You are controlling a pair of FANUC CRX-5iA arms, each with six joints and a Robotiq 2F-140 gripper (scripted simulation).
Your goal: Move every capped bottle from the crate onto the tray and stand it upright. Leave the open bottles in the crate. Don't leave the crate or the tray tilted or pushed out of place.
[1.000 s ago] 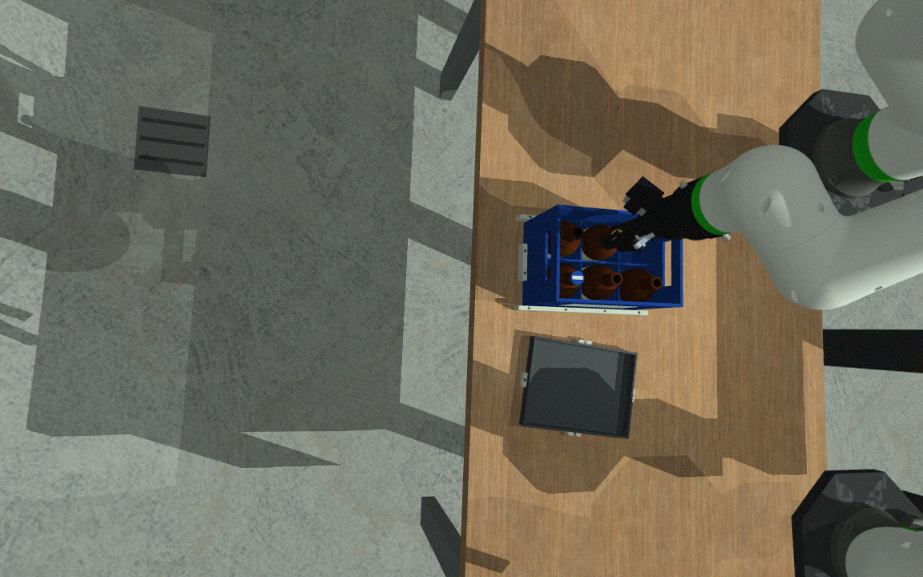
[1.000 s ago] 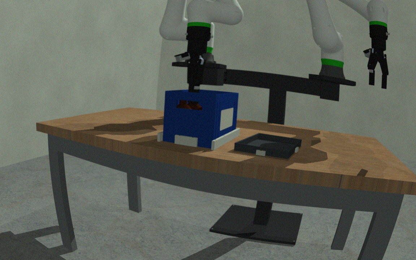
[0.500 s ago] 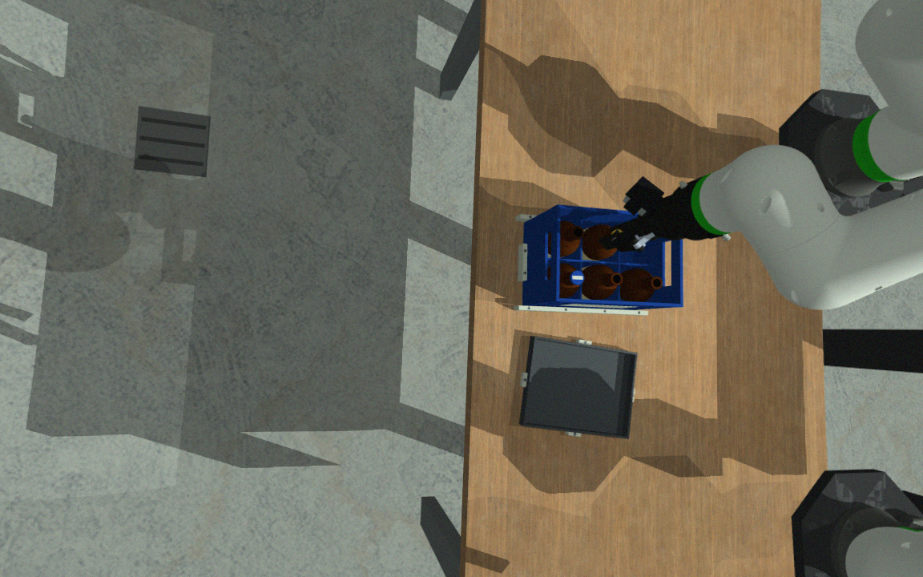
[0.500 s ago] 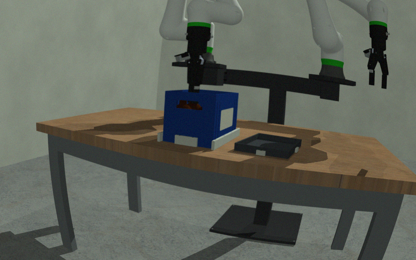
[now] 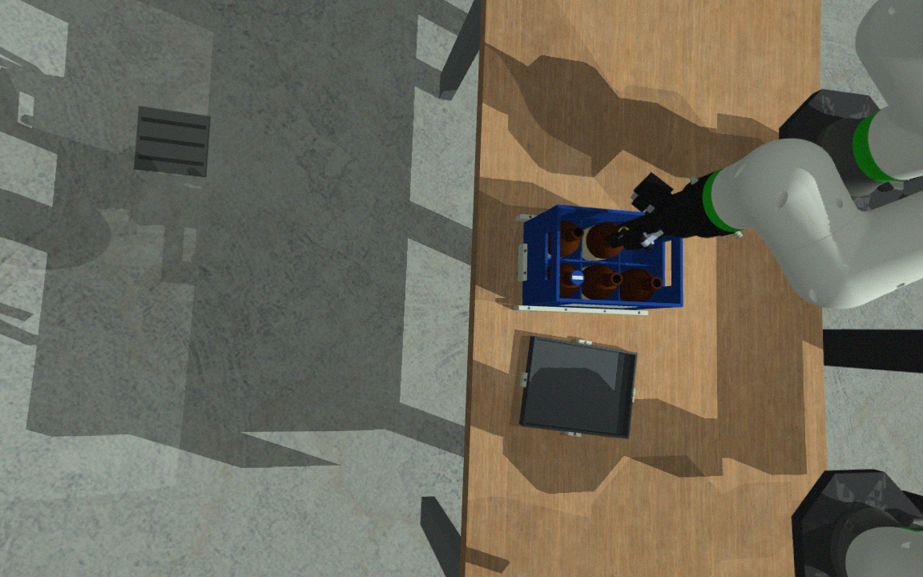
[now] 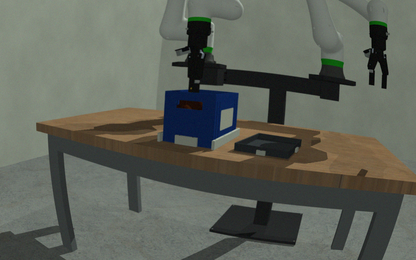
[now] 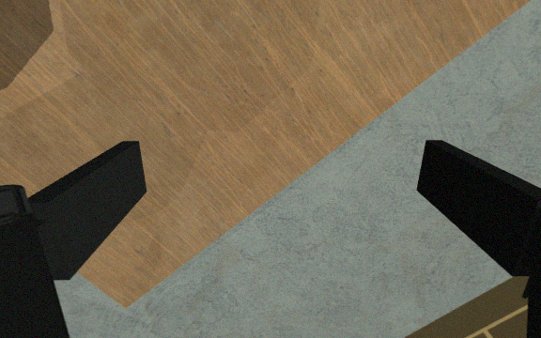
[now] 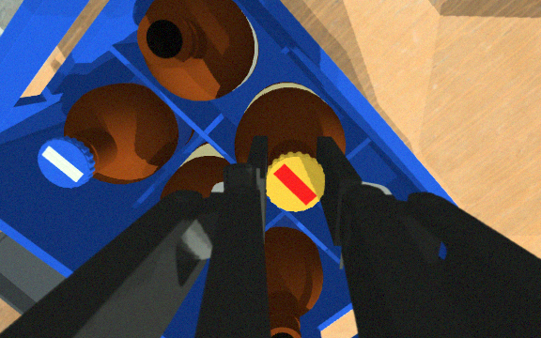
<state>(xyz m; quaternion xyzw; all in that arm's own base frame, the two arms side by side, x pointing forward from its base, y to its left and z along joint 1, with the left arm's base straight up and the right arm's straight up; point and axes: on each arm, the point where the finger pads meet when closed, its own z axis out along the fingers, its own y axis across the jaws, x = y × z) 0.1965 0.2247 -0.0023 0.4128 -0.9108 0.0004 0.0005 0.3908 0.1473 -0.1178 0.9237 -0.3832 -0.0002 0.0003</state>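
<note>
My right gripper [image 5: 617, 238] [image 6: 194, 89] [image 8: 291, 159] is shut on the yellow cap [image 8: 295, 182] of a brown bottle [image 5: 601, 240] [image 8: 289, 113], whose lower part is still inside the blue crate [image 5: 538, 265] [image 6: 186, 124]. A blue-capped bottle [image 5: 577, 277] [image 8: 125, 136] stands in an end compartment of the other row. Open bottles [image 5: 598, 283] [image 5: 637, 285] [image 8: 200, 66] stand in several other compartments; one is partly hidden by my finger in the right wrist view. The dark tray [image 5: 572, 405] [image 6: 248, 150] is empty and flat. My left gripper [image 6: 377, 83] [image 7: 283, 166] is open and empty, far from the crate.
White stop strips [image 5: 572, 310] [image 6: 225, 139] line the crate's sides, and small pale stops [image 5: 574, 433] [image 6: 260, 152] hold the tray. The right arm [image 5: 802, 215] reaches over the table [image 5: 673, 445] to the crate. The crate's dividers and tall walls surround the held bottle.
</note>
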